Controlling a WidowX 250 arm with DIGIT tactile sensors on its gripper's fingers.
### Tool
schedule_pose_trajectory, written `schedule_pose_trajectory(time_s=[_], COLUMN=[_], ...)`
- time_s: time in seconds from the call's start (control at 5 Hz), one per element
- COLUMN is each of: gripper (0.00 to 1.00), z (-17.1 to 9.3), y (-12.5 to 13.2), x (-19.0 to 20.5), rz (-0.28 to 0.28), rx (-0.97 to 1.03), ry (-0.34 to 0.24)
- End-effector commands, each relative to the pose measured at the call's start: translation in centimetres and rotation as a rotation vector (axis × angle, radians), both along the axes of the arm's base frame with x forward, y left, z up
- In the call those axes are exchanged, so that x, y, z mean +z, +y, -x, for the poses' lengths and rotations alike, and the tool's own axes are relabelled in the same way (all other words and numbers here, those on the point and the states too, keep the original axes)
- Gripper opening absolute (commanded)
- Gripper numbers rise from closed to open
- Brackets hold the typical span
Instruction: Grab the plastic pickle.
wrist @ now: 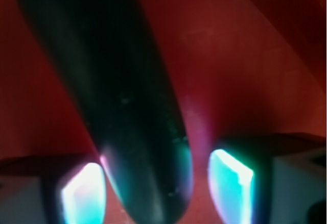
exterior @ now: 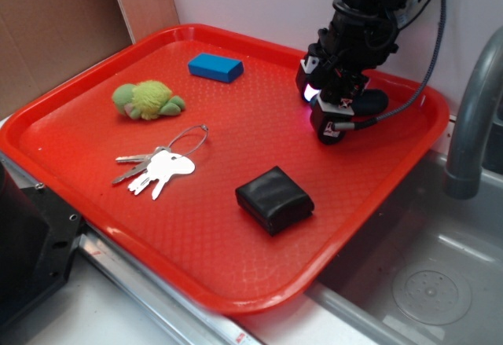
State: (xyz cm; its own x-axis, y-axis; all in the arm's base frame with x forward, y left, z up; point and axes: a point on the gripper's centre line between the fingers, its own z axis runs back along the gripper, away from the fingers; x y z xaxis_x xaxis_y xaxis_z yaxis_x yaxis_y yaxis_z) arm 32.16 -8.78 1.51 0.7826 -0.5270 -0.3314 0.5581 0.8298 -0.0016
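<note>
- The gripper [exterior: 324,109] is down at the far right of the red tray [exterior: 196,266], its jaws spread, with one glowing pad [wrist: 84,196] touching the plastic pickle [wrist: 127,106] and the other just beside it.
- The plastic pickle is smooth, very dark green, almost black, long with a rounded end, lying on the tray floor between the pads.
- In the exterior view the gripper covers most of it; only a dark end shows behind the fingers.
- In the wrist view its far end is cut off by the picture's top edge.
</note>
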Motion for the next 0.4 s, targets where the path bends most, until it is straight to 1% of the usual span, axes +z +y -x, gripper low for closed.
schedule_pose_trajectory(time_s=[0.0, 0.2], gripper=[0.00, 0.00], z=[-0.2, -0.8], y=[-0.2, -0.5], x=[1.4, 4.4], rz=[0.034, 0.029], rx=[0.008, 0.009], ry=[-0.070, -0.139])
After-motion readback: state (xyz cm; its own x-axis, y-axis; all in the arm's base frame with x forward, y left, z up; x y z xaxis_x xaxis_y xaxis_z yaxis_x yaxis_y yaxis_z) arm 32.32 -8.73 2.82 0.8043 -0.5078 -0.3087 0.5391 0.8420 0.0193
